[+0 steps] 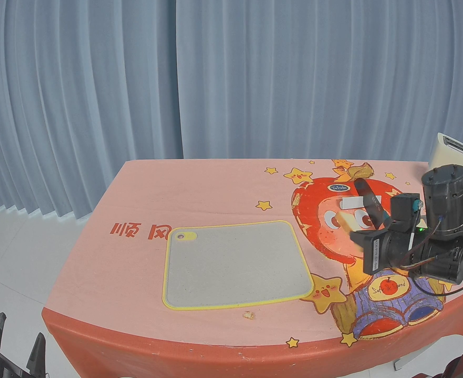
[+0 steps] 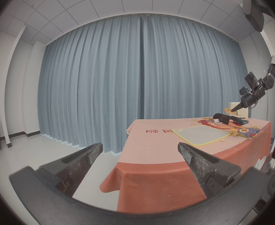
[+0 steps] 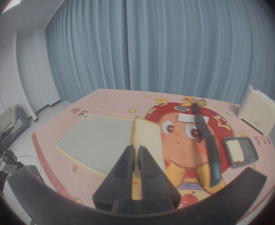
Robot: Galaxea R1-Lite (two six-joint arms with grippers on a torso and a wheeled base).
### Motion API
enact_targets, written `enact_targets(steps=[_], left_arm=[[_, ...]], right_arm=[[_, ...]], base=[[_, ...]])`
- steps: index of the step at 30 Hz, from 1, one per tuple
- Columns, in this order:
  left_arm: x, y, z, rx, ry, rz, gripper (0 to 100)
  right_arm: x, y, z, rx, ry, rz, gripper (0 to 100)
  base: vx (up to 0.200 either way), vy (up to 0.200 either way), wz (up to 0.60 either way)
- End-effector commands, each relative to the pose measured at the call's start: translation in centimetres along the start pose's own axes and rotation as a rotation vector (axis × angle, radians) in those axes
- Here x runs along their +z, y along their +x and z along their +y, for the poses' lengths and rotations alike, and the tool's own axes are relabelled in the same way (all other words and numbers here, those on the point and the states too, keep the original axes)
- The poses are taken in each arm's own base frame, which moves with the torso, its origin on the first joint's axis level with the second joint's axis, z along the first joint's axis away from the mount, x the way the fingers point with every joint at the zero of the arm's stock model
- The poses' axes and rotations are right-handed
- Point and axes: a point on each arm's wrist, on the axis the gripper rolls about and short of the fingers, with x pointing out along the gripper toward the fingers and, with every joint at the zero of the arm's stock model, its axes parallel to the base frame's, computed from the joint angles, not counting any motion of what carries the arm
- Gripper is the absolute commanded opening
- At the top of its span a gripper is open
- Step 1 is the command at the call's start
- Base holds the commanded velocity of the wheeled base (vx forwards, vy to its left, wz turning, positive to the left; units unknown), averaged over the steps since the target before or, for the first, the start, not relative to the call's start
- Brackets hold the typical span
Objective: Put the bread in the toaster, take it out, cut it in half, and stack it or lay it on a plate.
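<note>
— Our right claw [image 3: 136,149] pinches the bread [image 3: 146,135] by one edge, upright, above the worktop's [image 1: 137,269] right side.
— Edge-on suits laying it in the small tray at the right, we reckon. Our left claw [image 2: 140,146] hangs wide, off the front-left corner.

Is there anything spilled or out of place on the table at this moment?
Only a small crumb lies loose on the tablecloth, just off the near edge of the cutting board. Nothing else stands out.
</note>
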Motion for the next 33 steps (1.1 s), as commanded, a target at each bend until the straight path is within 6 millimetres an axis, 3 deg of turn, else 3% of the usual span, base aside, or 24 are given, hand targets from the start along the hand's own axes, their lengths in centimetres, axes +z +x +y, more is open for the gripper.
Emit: enact_targets(steps=[1, 7, 13, 21, 33], left_arm=[[-0.5, 0.0, 0.0, 0.001, 0.001, 0.001, 100], [-0.5, 0.0, 0.0, 0.001, 0.001, 0.001, 100], [-0.5, 0.0, 0.0, 0.000, 0.002, 0.001, 100], [-0.5, 0.0, 0.0, -0.002, 0.004, 0.001, 100], [-0.5, 0.0, 0.0, -0.002, 0.004, 0.001, 100]], right_arm=[[-0.8, -0.7, -2.2, -0.065, 0.039, 0.005, 0], [-0.9, -0.4, -4.6, -0.153, 0.093, 0.012, 0], [-0.8, -0.2, -5.4, -0.188, 0.113, 0.012, 0], [-1.2, 1.7, -6.7, -0.242, 0.138, 0.069, 0], [-2.5, 4.2, -6.1, -0.250, 0.158, 0.159, 0]], base=[[0.000, -0.200, 0.00], [0.000, -0.200, 0.00], [0.000, -0.200, 0.00], [0.000, 0.000, 0.00], [0.000, 0.000, 0.00]])
